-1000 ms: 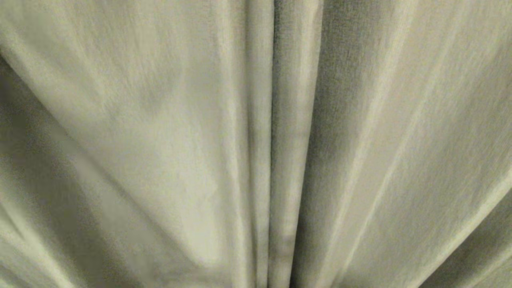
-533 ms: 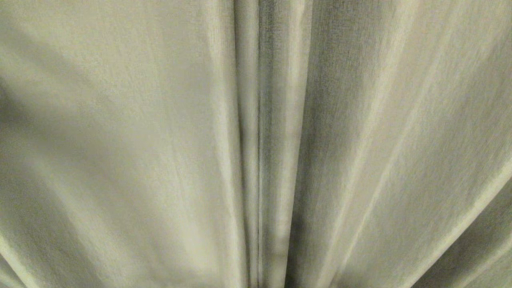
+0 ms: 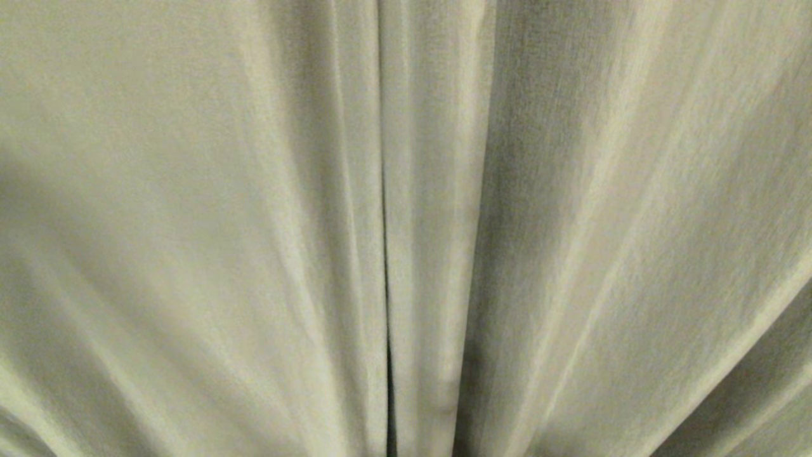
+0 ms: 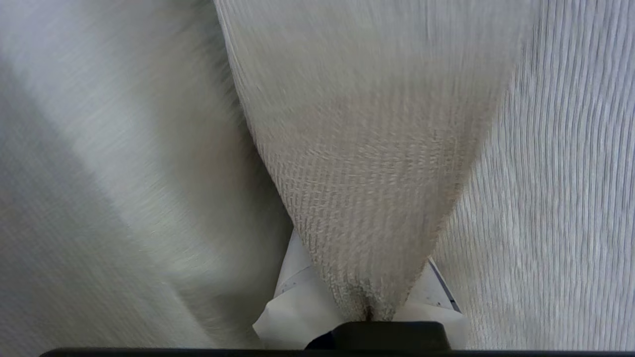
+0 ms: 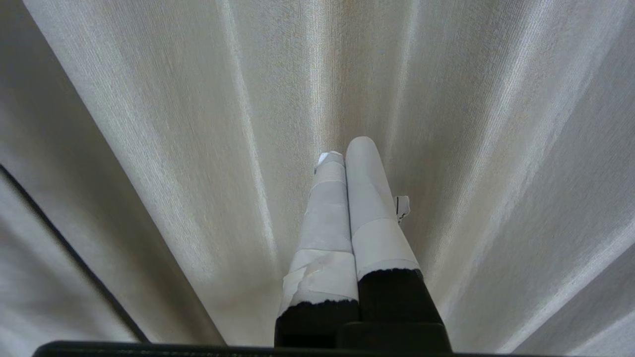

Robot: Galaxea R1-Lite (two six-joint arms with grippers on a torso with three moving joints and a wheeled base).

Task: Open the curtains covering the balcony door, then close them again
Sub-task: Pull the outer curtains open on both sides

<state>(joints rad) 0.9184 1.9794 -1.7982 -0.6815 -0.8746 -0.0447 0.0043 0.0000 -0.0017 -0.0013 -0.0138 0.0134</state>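
Left end effector [image 4: 369,310] clamped on a fold of the curtains [image 4: 367,163]; right end effector [image 5: 347,148], fingers together, points at the pleats.

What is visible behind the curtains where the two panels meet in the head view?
Only a thin dark slit shows between the curtains; no glass or door frame is visible, as the fabric covers everything. The left gripper is shut on a fold of curtain.
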